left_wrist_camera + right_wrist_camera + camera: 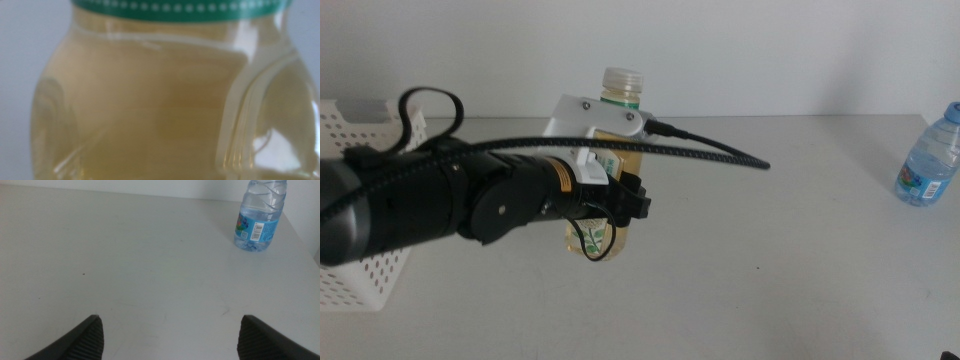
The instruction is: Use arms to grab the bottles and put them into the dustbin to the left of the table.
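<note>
Step in hand: the carrying of the first bottle to the dustbin, judging by the left arm holding it up while the dustbin holds nothing that can be seen.
Left gripper [625,205]: at the lower body of the tall yellow tea bottle with a white cap and green label [620,120], which is held upright above the pale grey-white counter [770,280]. The bottle sits just beyond and between the fingers, so close that it fills the whole left wrist view.
Left gripper state: it is closed on the bottle, though the wrist view shows only yellow liquid and the green label edge [175,10].
Right gripper [170,337]: waiting low over the counter, jaws wide apart and empty.
Small clear water bottle with a blue cap and blue label [260,215]: upright, well ahead of the right gripper and off to one side, far from the tea bottle.
White perforated plastic dustbin [360,270]: behind the left arm, at the counter's left end.
Next move calls for: a swing of the tea bottle back over the dustbin rim before release.
</note>
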